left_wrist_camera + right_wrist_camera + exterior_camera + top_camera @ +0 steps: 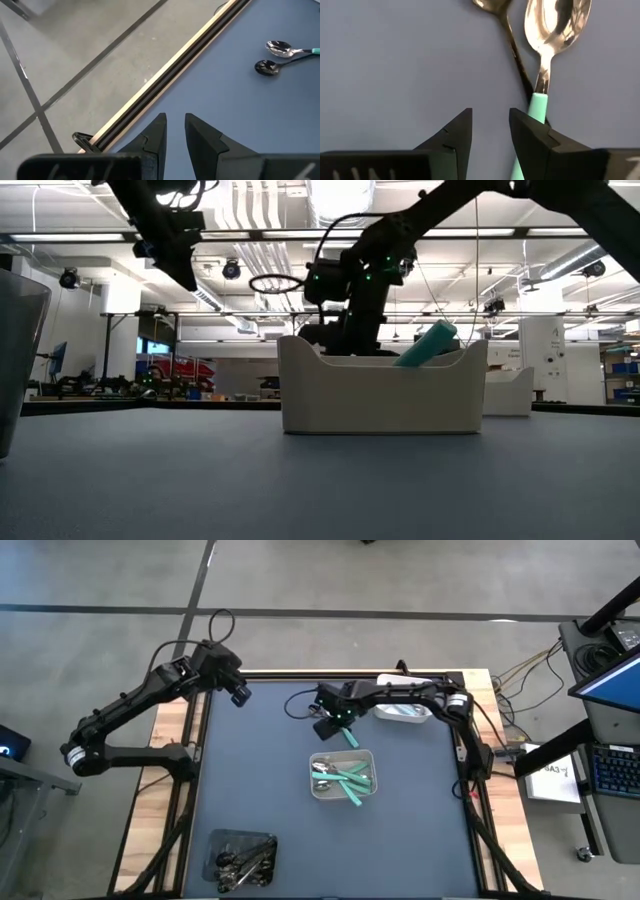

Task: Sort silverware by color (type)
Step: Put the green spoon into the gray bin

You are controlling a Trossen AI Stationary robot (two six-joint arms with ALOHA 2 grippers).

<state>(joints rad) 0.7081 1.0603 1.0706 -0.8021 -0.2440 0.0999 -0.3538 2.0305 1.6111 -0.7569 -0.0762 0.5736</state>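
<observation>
In the high view, the left arm reaches in from the picture's left edge, and its left gripper (238, 695) hangs over the upper left corner of the dark tabletop (260, 770). Its wrist view shows the fingers (155, 137) a narrow gap apart with nothing between them. At the lower left of the tabletop a dark tray (243, 858) holds a heap of black silverware (240, 862). In the middle sits a grey tray (342, 775) with teal-handled silverware (352, 780) lying in it, one piece sticking out over its lower edge. Just above that tray the right gripper (328, 726) is low over the tabletop, beside a teal-handled spoon (555, 30) that lies flat on the surface. In the right wrist view the fingers (457, 132) stand partly open; the spoon's teal handle runs alongside and under one of them, outside the gap, which is bare. A second, darker spoon (492, 5) lies touching the first. At the upper right a white tray (403, 711) sits under the right arm.
</observation>
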